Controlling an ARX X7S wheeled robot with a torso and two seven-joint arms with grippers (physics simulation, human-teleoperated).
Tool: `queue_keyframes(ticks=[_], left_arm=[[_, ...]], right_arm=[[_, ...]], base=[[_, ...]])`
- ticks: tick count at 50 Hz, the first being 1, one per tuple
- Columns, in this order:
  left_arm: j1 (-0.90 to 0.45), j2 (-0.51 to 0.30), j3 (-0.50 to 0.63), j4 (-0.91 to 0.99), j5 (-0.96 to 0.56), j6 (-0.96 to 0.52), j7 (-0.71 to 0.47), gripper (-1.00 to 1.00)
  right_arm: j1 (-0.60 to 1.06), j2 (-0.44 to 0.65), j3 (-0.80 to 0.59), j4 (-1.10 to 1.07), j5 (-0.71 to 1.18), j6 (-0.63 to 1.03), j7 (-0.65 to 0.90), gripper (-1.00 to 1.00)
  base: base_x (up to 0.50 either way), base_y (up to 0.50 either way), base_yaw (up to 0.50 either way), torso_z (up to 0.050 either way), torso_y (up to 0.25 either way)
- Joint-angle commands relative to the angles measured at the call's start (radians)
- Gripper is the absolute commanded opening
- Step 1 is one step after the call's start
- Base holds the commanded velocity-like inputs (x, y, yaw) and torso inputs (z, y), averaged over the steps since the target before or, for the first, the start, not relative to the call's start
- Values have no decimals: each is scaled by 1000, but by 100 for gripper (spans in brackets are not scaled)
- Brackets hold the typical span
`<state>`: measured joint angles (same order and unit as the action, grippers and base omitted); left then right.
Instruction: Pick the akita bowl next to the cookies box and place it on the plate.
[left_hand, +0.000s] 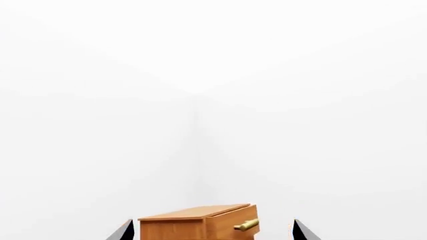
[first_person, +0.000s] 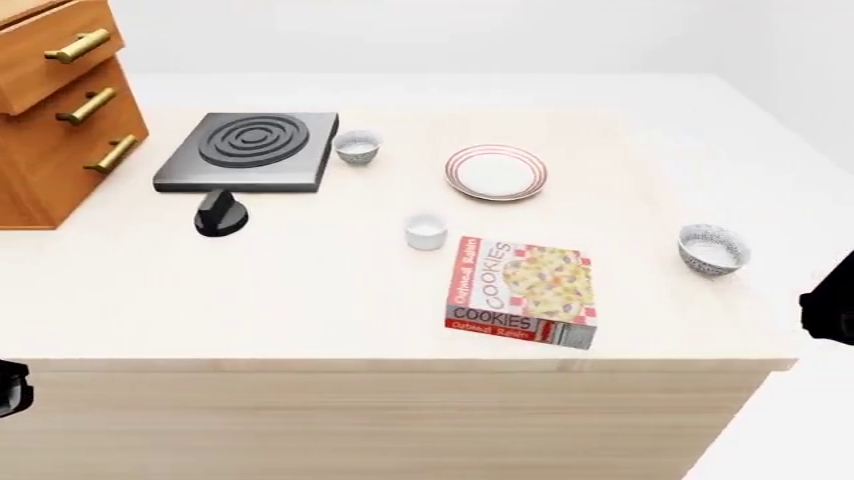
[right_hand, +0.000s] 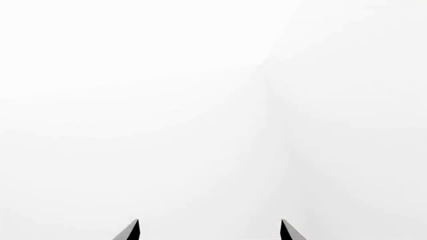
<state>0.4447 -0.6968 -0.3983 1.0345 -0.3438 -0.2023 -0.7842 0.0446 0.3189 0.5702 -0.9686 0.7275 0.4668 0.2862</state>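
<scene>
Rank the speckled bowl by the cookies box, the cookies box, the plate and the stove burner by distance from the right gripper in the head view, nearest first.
The right arm shows only as a dark shape at the view's right edge.
1. akita bowl, right side of the table.
2. cookies box, front centre.
3. plate, centre back.
4. stove burner, back left.

A: What occupies the lower centre of the frame?
B: A wooden drawer cabinet (left_hand: 198, 223) with a brass handle (left_hand: 246, 225), against white walls.
A: And at the bottom edge?
B: The left gripper (left_hand: 212, 231); its two dark fingertips (left_hand: 122, 231) spread wide apart.
</scene>
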Motion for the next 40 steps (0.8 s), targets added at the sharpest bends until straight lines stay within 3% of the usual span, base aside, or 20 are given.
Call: queue_keyframes(ticks=[1, 15, 32, 40], left_arm=[[20, -32, 8, 2, -6, 11, -40, 100], [28, -64, 15, 2, -16, 13, -75, 100], [41, -92, 22, -5, -23, 28, -104, 100], [45, -100, 34, -12, -13, 36, -114, 100]], right_arm=[[-5, 5, -12, 6, -4, -9, 1, 100], [-6, 15, -25, 5, -8, -12, 12, 100], [-21, 17, -36, 13, -26, -42, 5, 100], [-33, 16, -44, 12, -48, -91, -36, 100]], base=[[0, -500, 0, 0, 0], [0, -488, 0, 0, 0], [8, 0, 0, 0, 0], [455, 0, 0, 0, 0]])
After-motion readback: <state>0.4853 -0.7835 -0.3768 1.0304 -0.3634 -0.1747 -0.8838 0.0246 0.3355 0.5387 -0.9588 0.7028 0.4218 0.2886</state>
